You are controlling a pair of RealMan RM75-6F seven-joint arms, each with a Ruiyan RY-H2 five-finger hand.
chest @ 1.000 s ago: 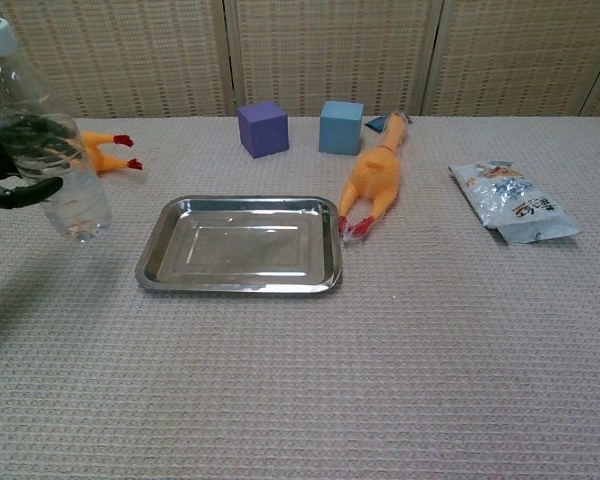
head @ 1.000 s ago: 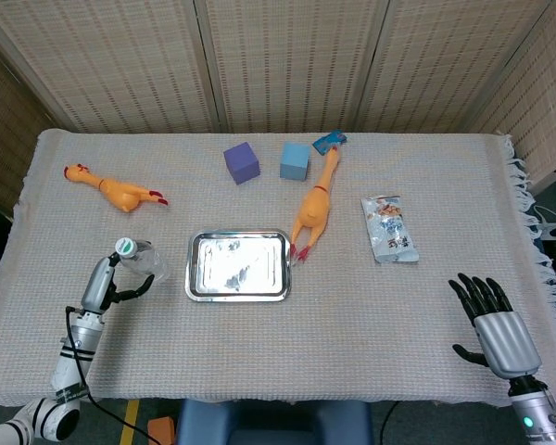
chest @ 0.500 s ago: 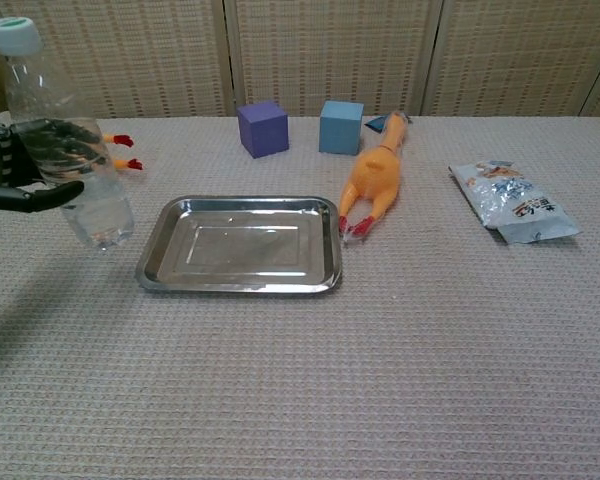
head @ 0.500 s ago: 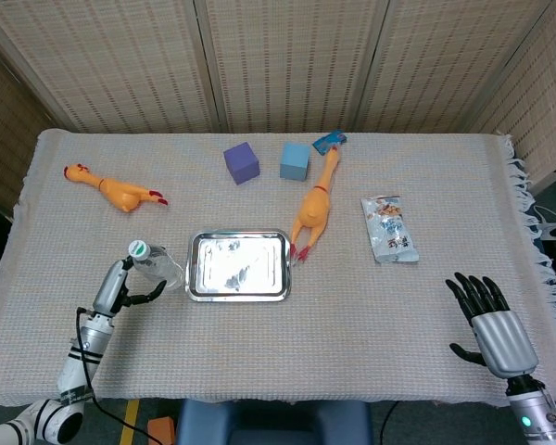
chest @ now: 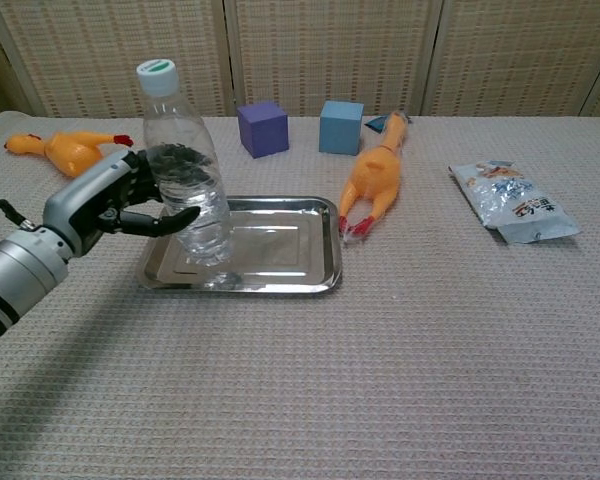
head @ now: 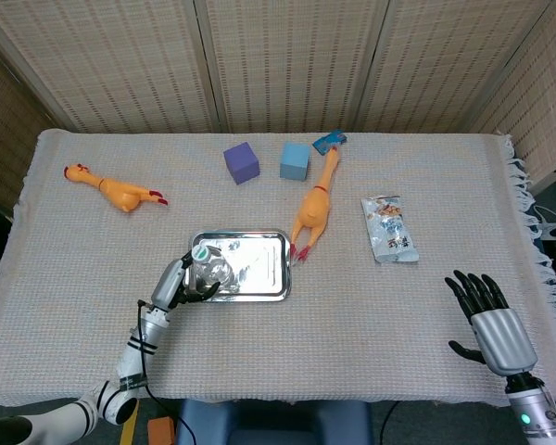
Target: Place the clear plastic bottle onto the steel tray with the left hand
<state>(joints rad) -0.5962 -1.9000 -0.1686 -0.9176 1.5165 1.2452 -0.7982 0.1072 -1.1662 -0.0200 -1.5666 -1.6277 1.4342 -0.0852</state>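
My left hand [chest: 120,195] [head: 179,281] grips the clear plastic bottle [chest: 188,180] around its middle. The bottle [head: 207,266] stands nearly upright, white and green cap on top, over the left part of the steel tray [chest: 280,245] [head: 258,264]. Whether its base rests on the tray's floor I cannot tell. My right hand [head: 491,318] stays near the table's front right corner, fingers spread, holding nothing.
Two rubber chickens lie on the cloth, one far left [chest: 65,150] and one right of the tray [chest: 375,180]. A purple cube [chest: 263,128] and a blue cube [chest: 340,126] sit behind the tray. A snack packet [chest: 513,205] lies at the right.
My left hand has carried the bottle rightward from beside the tray's left edge to over the tray's left part. The right hand has not moved.
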